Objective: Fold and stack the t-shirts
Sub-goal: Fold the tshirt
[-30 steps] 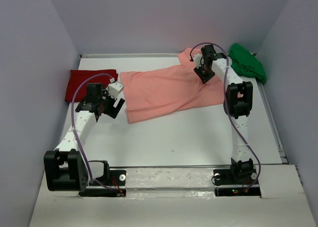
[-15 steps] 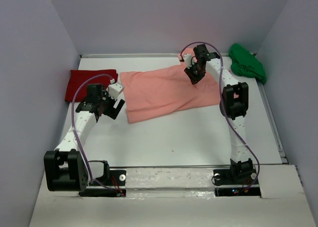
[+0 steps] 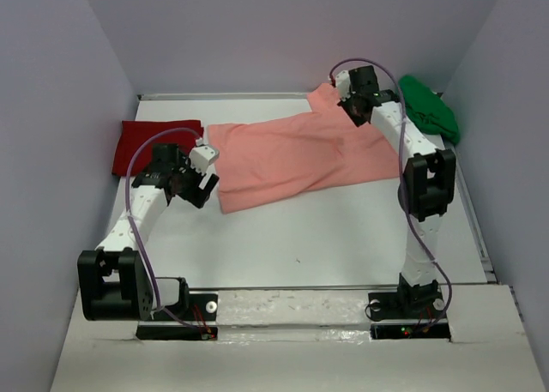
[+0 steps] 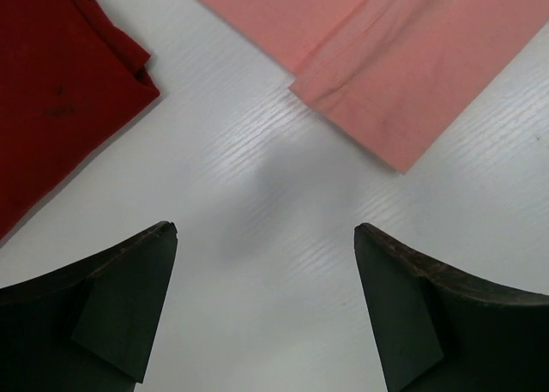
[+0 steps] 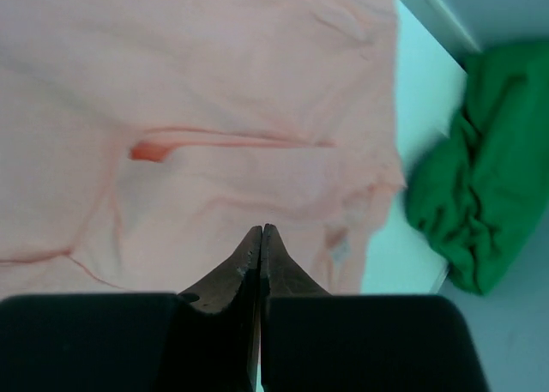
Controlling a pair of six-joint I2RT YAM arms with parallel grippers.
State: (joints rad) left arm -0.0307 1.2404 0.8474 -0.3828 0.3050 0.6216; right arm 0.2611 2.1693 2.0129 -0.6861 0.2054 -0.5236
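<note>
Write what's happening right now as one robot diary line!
left tool: open, between red shirt and pink shirt | right tool: shut, above pink shirt | green shirt: bunched, far right corner

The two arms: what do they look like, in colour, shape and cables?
Both the left arm and the right arm have white links, black boxy joints and black bases. A purple cable loops along each. The fingers are black and wedge-shaped.

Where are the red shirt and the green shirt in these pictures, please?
red shirt (image 4: 56, 75), left wrist view, middle of the visible cloth.
green shirt (image 5: 489, 169), right wrist view, middle of the crumpled heap.
</note>
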